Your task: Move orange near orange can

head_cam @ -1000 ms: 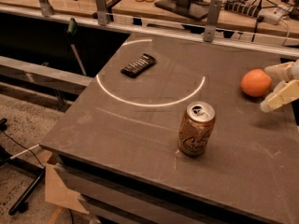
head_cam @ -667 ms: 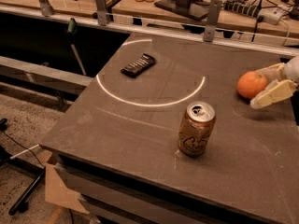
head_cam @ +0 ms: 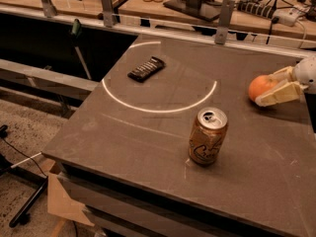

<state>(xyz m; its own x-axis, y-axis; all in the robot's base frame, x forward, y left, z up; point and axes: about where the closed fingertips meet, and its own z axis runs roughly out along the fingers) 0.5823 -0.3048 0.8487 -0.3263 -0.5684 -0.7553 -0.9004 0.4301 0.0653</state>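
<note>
The orange (head_cam: 258, 86), a round smooth fruit, is at the right edge of the dark table (head_cam: 148, 132). My gripper (head_cam: 262, 90) reaches in from the right, with one pale finger behind the orange and one in front of it, closing on it. The orange sits at or just above the tabletop. The orange can (head_cam: 207, 136), orange-tan with a silver top and pull tab, stands upright in the front middle of the table. It is well apart from the orange, to the orange's front left.
A flat black snack bar (head_cam: 146, 68) lies at the back left of the table, inside a white circle line (head_cam: 158, 110). Metal posts and a rail (head_cam: 224, 14) run along the back edge. The table's left and front edges drop to the floor.
My gripper has moved left with the orange between its closing fingers, a little closer to the can. The can and snack bar have not moved.
</note>
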